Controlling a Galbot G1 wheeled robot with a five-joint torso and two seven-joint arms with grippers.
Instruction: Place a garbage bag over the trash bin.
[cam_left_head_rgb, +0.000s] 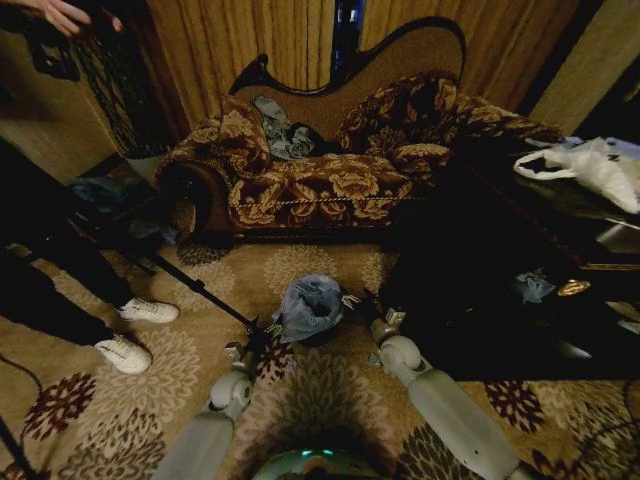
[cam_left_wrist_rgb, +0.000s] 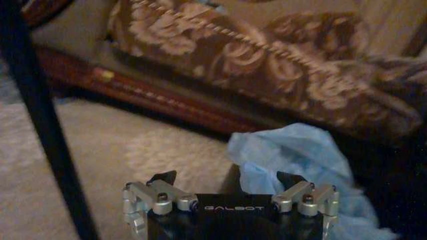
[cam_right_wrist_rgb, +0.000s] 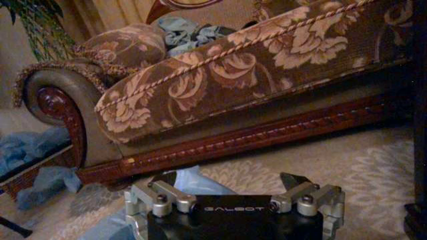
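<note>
bag (cam_left_head_rgb: 309, 306) lay draped over the bin (cam_left_head_rgb: 322, 336) on the carpet (cam_left_head_rgb: 330, 385), at 12 o'clock from my base | my left claw (cam_left_head_rgb: 270, 328) sat at the bag's 9 o'clock, fingers spread, holding nothing | my right claw (cam_left_head_rgb: 352, 300) at its 3 o'clock, likewise spread, seemingly empty | sofa (cam_left_head_rgb: 330, 180) stood beyond.

Both arms are pale grey-white, built of smooth rounded shells with a ball-like joint partway along, narrowing to darker metal wrist parts. The left claw (cam_left_wrist_rgb: 227, 181) has a black block body marked "GALBOT" in pale letters, flanked by silver machined brackets with dark screw heads and short black fingertips (cam_left_wrist_rgb: 162, 177) above them. The right claw (cam_right_wrist_rgb: 231, 181) has the same build: black body, same lettering, silver screwed brackets, black tips.
</note>
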